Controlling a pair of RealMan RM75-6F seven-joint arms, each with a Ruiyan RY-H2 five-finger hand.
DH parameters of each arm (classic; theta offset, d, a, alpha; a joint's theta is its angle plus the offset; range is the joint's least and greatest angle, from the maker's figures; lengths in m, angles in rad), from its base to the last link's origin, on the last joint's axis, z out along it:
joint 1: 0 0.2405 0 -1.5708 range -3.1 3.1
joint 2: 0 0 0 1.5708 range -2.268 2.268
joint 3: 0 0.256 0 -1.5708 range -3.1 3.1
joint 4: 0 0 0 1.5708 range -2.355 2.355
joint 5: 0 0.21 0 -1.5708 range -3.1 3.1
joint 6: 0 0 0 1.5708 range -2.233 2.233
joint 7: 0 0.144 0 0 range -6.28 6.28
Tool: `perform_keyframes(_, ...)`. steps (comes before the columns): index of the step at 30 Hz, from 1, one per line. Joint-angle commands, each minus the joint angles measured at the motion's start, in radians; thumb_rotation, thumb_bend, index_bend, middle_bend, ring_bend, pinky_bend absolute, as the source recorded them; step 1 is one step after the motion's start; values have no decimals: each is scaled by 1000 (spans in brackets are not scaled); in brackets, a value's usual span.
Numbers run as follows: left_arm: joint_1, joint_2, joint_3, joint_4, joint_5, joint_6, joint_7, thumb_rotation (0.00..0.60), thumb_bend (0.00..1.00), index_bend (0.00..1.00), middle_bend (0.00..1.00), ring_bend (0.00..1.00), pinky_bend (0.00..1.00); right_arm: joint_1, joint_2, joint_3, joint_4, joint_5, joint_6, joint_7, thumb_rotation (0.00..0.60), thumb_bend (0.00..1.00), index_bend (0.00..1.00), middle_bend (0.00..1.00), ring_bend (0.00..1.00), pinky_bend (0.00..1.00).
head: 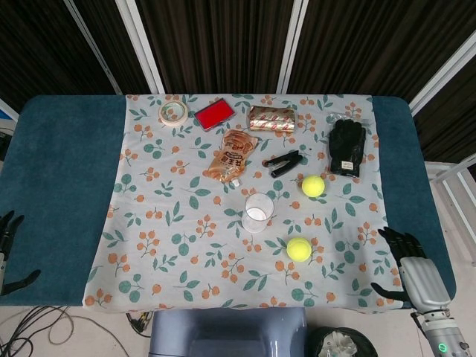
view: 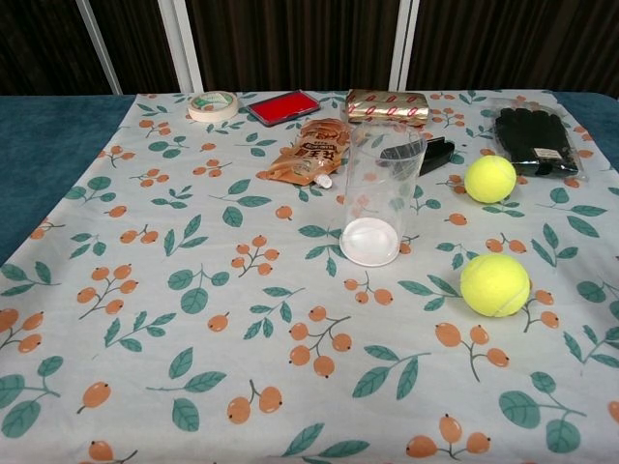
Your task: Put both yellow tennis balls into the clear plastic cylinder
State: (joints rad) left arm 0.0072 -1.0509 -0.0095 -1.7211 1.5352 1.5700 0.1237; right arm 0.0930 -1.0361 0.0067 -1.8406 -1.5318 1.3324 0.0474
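1. The 2 balls lie on the floral cloth [head: 171, 223]: near tennis ball [head: 299, 249] just right of the clear plastic cylinder [view: 379, 198], far tennis ball [head: 313, 186] beside the black glove [head: 346, 146]
2. Likely light, fuzzy and springy, so they may roll; cup each across its widest part
3. The upright, empty cylinder looks thin and tippable
4. Right hand [head: 410, 269] at the table's right edge, fingers spread, holding nothing
5. Left hand [head: 9, 249] at the left edge, fingers apart, empty
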Motion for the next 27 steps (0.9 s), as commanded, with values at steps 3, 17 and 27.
perform_keyframes(3, 0, -2, 0, 0, -2, -1, 3, 600, 41, 54, 0, 0, 137, 101, -5, 33, -60, 44, -140, -57, 600, 237, 85, 68, 88, 0)
perform_keyframes(17, -7, -4, -4, 4, -18, -19, 5, 600, 41, 54, 0, 0, 137, 237, -156, 72, -94, 215, -298, -274, 600, 238, 85, 68, 88, 0)
perform_keyframes(27, -8, -5, -5, 5, -22, -22, 7, 600, 41, 54, 0, 0, 137, 294, -276, 90, -67, 318, -327, -349, 600, 237, 115, 68, 141, 0)
